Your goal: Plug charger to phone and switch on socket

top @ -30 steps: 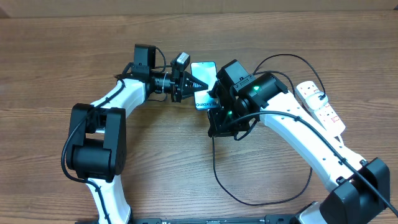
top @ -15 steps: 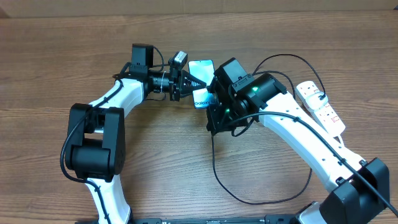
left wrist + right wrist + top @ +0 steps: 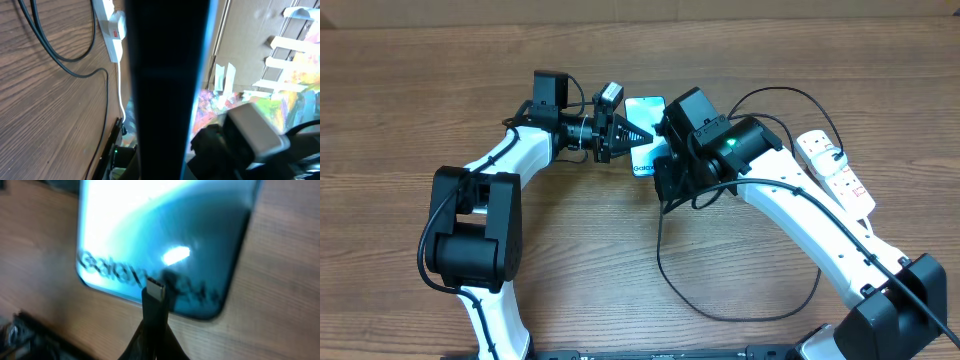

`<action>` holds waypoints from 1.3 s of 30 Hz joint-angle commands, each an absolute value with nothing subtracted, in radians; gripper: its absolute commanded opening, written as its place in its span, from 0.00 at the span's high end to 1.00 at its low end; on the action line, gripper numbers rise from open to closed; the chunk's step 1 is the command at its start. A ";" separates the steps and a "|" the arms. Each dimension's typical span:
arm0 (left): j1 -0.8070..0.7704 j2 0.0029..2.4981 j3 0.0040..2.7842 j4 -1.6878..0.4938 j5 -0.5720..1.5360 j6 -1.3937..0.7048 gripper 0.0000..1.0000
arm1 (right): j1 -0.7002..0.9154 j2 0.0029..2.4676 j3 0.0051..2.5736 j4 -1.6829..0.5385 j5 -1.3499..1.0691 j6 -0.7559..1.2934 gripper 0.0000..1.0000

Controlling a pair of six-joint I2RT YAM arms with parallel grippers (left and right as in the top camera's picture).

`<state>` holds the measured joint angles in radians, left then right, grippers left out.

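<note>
Overhead: two arms meet at mid-bench (image 3: 420,90), back of centre. The left tool (image 3: 623,135) comes in from the left and is gripping the left edge of the phone (image 3: 645,107). In the left wrist view the phone (image 3: 165,75) shows edge-on as a dark slab with a teal glow down its right side, filling the middle of the frame right at the tool. The screen is lit light blue-teal and faces up, with dark "Galaxy" text at the end nearer the robot. The phone is lifted off the bench.

The right tool (image 3: 155,342) is pinching the charger's connector body, jaws closed on it. From overhead the tool itself is hidden under the right wrist, which sits over the phone's near right corner. In the right wrist view the silver connector tip (image 3: 155,290) points at the phone (image 3: 150,225) and overlaps the text end of the screen, near the bottom edge. Blurred, so can't tell if the tip touches the phone or is in the port.

The charger cable (image 3: 658,255) drops from the right wrist and loops wide across the front of the bench. Another arc runs behind the right arm toward the socket (image 3: 840,175).

The socket lies at the right side of the bench, well apart from the phone. It also shows in the left wrist view (image 3: 112,25) with a red mark and a white cord (image 3: 121,92). Switch state not readable.
</note>
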<state>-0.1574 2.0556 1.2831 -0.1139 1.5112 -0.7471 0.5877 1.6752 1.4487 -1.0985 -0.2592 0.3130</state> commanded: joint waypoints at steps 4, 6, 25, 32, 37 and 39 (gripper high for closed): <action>-0.153 2.055 1.286 -0.069 1.563 -0.718 0.96 | 0.583 1.680 1.475 -1.196 -0.399 0.309 0.96; -0.150 2.055 1.286 -0.070 1.563 -0.718 0.96 | 0.583 1.680 1.475 -1.210 -0.411 0.307 0.96; -0.150 2.055 1.286 -0.024 1.579 -0.748 0.96 | 0.582 1.711 1.460 -1.146 -0.462 0.307 0.96; -0.150 2.055 1.286 -0.020 1.580 -0.730 0.96 | 0.582 1.731 1.460 -1.144 -0.451 0.307 0.96; -0.150 2.055 1.286 -0.021 1.580 -0.679 0.96 | 0.571 1.730 1.460 -1.145 -0.443 0.307 0.96; -0.150 2.055 1.286 -0.021 1.580 -0.650 0.96 | 0.561 1.730 1.460 -1.147 -0.443 0.306 0.96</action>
